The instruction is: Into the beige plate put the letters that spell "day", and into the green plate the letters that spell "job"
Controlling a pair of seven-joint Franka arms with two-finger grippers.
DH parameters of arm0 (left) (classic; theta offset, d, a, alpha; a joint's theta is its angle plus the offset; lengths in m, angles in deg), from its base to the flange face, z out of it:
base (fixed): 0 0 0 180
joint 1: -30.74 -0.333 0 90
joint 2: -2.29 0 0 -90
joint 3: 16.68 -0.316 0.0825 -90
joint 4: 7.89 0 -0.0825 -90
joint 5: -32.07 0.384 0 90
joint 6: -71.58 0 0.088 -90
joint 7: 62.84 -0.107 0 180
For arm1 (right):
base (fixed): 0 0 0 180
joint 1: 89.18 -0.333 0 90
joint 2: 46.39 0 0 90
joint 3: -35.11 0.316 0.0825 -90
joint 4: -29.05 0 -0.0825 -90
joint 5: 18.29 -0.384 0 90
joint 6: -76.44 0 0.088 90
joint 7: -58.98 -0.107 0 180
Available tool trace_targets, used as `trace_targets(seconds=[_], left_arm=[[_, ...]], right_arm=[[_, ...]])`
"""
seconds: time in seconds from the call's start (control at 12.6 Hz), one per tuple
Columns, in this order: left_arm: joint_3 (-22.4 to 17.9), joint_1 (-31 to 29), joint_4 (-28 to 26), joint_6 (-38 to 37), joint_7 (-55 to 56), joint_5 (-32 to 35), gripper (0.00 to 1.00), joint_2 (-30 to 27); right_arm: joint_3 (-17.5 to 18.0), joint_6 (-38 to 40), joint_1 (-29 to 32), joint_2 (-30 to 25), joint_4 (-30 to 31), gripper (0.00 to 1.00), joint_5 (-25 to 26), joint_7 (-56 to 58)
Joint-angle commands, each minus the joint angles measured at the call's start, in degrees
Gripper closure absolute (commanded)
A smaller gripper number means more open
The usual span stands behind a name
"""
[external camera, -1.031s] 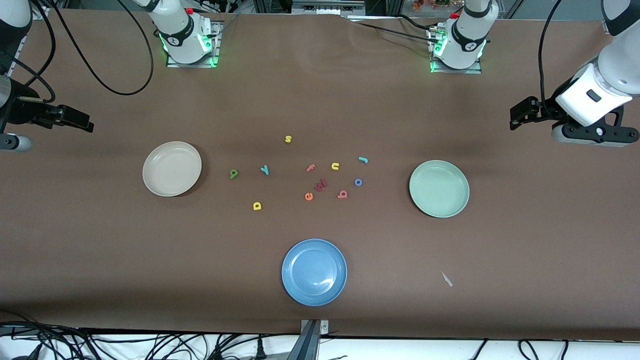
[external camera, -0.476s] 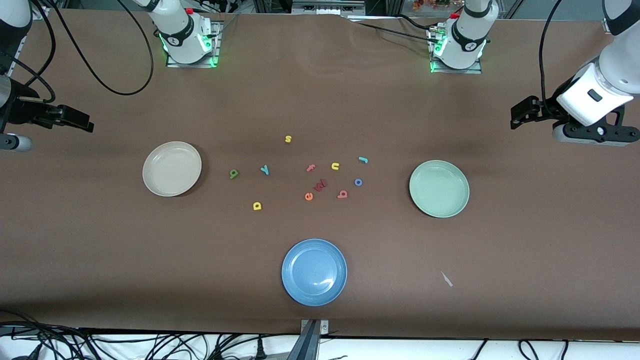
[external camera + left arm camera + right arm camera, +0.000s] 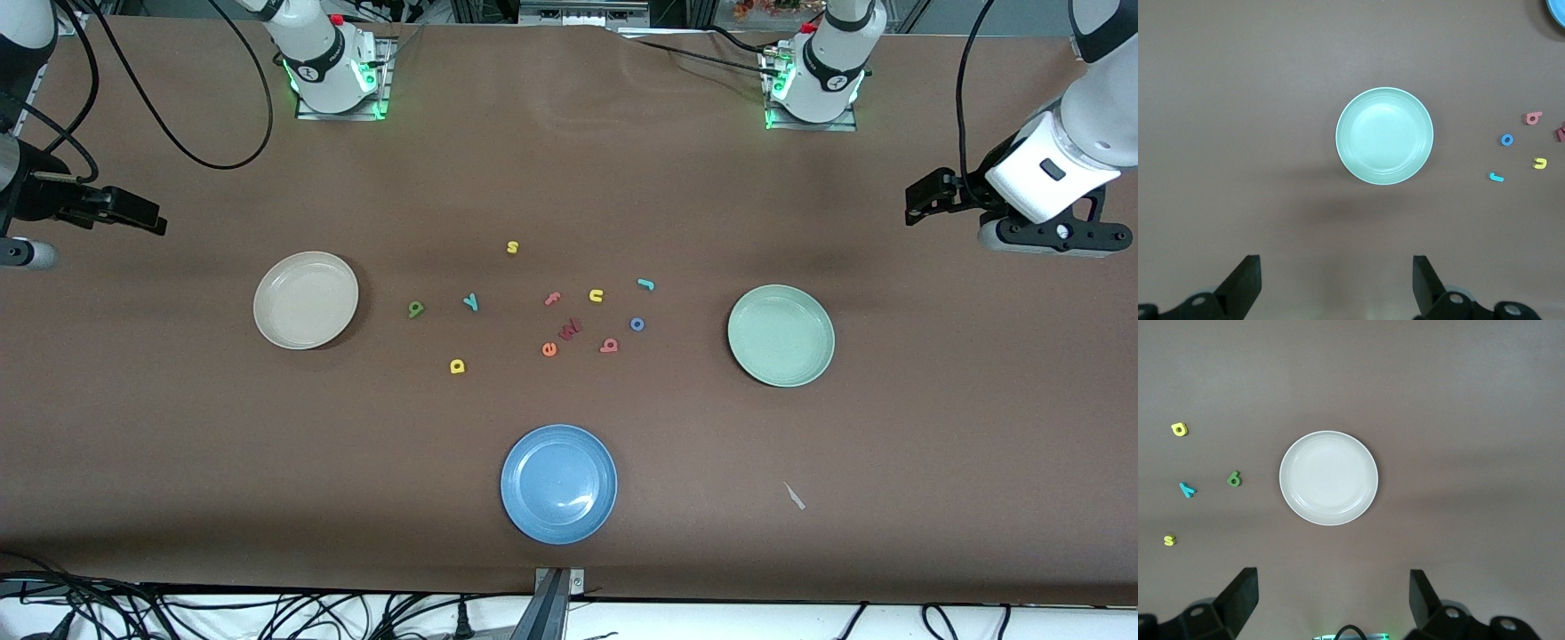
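1. Barely anything has moved since a second ago: we see only the left gripper point(image 3: 916, 203) nudged a touch, up in the air over the table's left-arm end; no letter or plate has shifted.
2. Left gripper: fingers point(image 3: 1245, 283) spread wide, holding nothing. Right gripper point(image 3: 151, 220): same, fingers point(image 3: 1241, 597) wide apart and empty, over the table's right-arm end; that arm waits.
3. Beige plate point(image 3: 306, 300) sits toward the right-arm end, green plate point(image 3: 781, 335) toward the left-arm end, both empty. Blue plate point(image 3: 558, 483) is near the front edge, mid-table.
4. "day" letters lie on the table between the beige plate and the middle: green d point(image 3: 415, 308), teal y point(image 3: 470, 302), and yellow a point(image 3: 457, 365) nearer the front edge.
5. "job" letters lie nearer the green plate: teal j point(image 3: 645, 284), blue o point(image 3: 637, 324), pink b point(image 3: 609, 345).
6. Extra letters are mixed in mid-table: yellow s point(image 3: 512, 246), yellow u point(image 3: 596, 295), pink f point(image 3: 553, 299), orange e point(image 3: 548, 349), dark red letter point(image 3: 570, 330).
7. Handling, our guess: foam letters look feather-light, soft, thin, flat. We'd pinch each from straight above across a narrow stroke, the o across its ring, lightly, since they may squash or skid.
8. The b sits near the e and the red letter, so neighbours could get bumped.
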Motion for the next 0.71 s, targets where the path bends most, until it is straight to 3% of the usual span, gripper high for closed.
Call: trace_targets(seconds=[0.0,0.63], left_arm=[[0.3,-0.3,-0.6,-0.1,0.7,-0.7,0.0,-0.2],[0.3,-0.3,-0.6,0.1,0.8,-0.7,0.0,-0.2]], right_arm=[[0.1,1.2,0.1,-0.1,-0.3,0.0,-0.1,0.4],[-0.8,1.3,0.2,-0.1,-0.2,0.0,-0.1,0.8]])
